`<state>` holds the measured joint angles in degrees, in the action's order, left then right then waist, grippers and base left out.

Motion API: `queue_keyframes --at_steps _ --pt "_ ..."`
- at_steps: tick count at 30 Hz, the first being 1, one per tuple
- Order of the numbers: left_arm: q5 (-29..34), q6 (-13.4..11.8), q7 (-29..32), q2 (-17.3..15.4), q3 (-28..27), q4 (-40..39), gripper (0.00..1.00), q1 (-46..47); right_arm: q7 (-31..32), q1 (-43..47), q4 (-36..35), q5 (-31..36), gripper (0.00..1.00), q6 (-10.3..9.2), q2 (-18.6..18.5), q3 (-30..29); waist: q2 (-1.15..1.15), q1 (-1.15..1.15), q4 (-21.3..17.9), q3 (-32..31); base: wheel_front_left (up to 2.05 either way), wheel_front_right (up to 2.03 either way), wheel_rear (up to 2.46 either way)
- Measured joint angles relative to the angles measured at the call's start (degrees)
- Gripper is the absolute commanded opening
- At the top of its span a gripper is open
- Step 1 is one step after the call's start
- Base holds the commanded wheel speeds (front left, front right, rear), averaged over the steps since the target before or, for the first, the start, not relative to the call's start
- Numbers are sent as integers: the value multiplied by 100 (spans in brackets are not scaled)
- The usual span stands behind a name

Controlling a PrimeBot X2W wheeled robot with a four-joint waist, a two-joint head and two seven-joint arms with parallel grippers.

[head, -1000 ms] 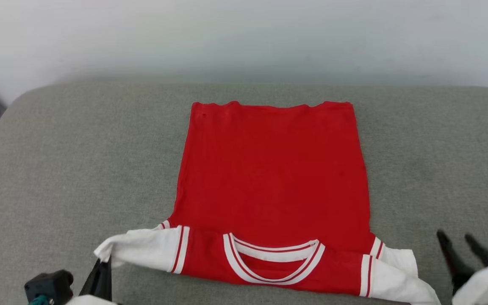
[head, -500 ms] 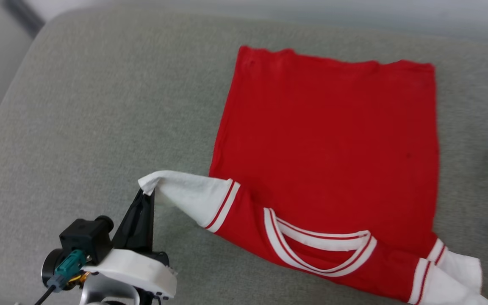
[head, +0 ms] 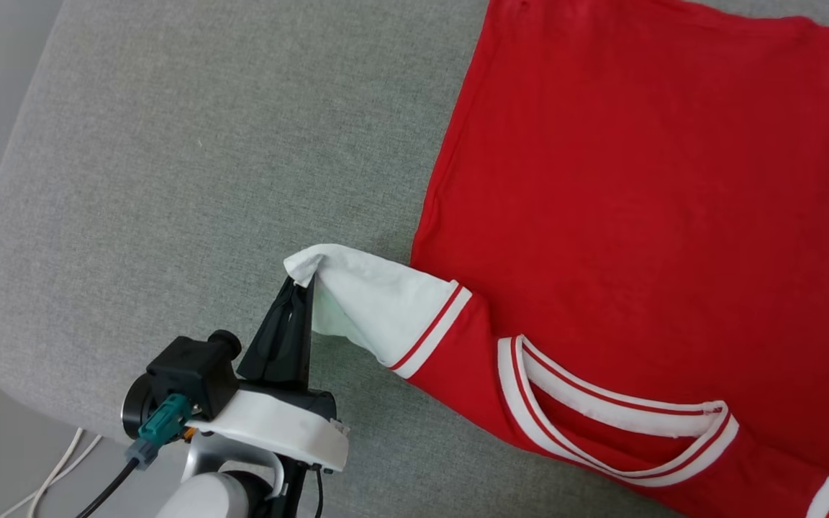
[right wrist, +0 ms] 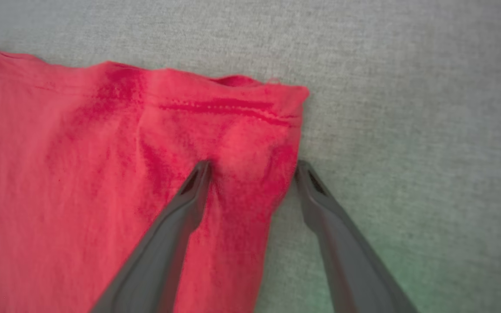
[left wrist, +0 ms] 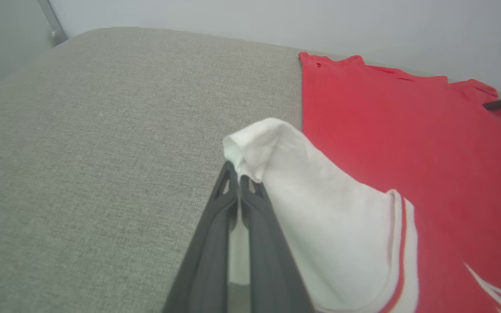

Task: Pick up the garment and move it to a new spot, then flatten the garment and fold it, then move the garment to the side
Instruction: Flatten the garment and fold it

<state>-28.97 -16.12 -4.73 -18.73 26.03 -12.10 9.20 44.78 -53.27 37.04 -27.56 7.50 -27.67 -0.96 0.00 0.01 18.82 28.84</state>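
Observation:
The garment (head: 637,187) lies back-up on the grey cushion, plain red, its striped collar (head: 601,439) toward me. My left gripper (head: 302,282) is shut on the tip of its white sleeve (head: 378,306) and holds that tip raised off the cushion; the pinch also shows in the left wrist view, gripper (left wrist: 236,170) on sleeve (left wrist: 320,217). In the right wrist view my right gripper (right wrist: 252,167) is open, straddling the garment's far hem corner (right wrist: 250,130): one fingertip presses on the red cloth, the other rests on the cushion beside its edge.
The grey cushion (head: 206,144) has a rounded left edge, with floor and white cables (head: 55,475) below it. A pale wall (left wrist: 276,21) runs behind the cushion. Bare cushion spreads left of the garment.
The head camera has swung down and left, shifting the whole picture. My left gripper has moved the raised white sleeve tip sideways. The right gripper has travelled from near the collar end to the far hem corner.

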Motion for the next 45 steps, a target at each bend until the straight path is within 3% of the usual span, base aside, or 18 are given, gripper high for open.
queue_keyframes --at_steps 3,4,5,6,13,22,29,33,36,40,41,42,43,45 --pt "-2 14 -52 51 13 101 0 58 303 -166 182 -78 100 1 -30 -52 0 -1 98 118 0 0 0" --pt "-4 34 -56 62 13 138 0 64 398 -204 244 -77 67 1 -38 -74 0 -1 119 124 0 0 0" --pt "-8 44 -59 66 12 174 0 65 468 -236 291 -60 16 1 -51 -76 0 -1 127 109 0 0 0" --pt "-22 49 -68 66 12 198 0 70 498 -253 357 -59 0 1 -46 -97 0 -1 126 80 0 0 0" --pt "-86 51 -45 -37 -37 311 0 63 386 -201 359 114 0 0 -41 174 0 0 37 -227 0 0 0" --pt "-334 -110 90 -331 -372 524 0 -407 48 288 -608 46 0 2 -499 969 0 -1 -441 -973 0 0 0" --pt "-577 -286 248 -656 -731 542 0 -969 286 1794 -1742 -320 0 2 -849 1065 0 -1 -1162 -1550 0 0 0" --pt "-781 -309 310 -760 -878 573 0 -1244 590 3121 -2430 -559 0 3 -896 910 0 -2 -1594 -1844 0 0 0" --pt "-886 -322 330 -793 -966 628 0 -1434 761 4269 -2813 -614 0 2 -825 657 0 -2 -1866 -2072 0 0 0" --pt "-961 -349 361 -850 -1010 632 0 -1608 1027 5540 -3077 -648 0 3 -261 314 0 -3 -2193 -2306 0 0 0" --pt "-964 -321 389 -868 -1000 623 0 -1607 1024 5744 -3052 -697 6 2 -58 227 0 -3 -2258 -2345 0 0 0" --pt "-981 -305 406 -875 -994 614 0 -1600 1012 5909 -3044 -673 48 1 79 224 0 -3 -2317 -2377 0 0 0" --pt "-989 -304 409 -878 -987 606 0 -1592 935 6021 -3043 -682 100 1 197 190 0 -3 -2370 -2401 0 0 0" --pt "-988 -305 434 -896 -984 603 0 -1589 549 6022 -3116 -642 100 1 368 99 0 -3 -2447 -2420 0 0 0"
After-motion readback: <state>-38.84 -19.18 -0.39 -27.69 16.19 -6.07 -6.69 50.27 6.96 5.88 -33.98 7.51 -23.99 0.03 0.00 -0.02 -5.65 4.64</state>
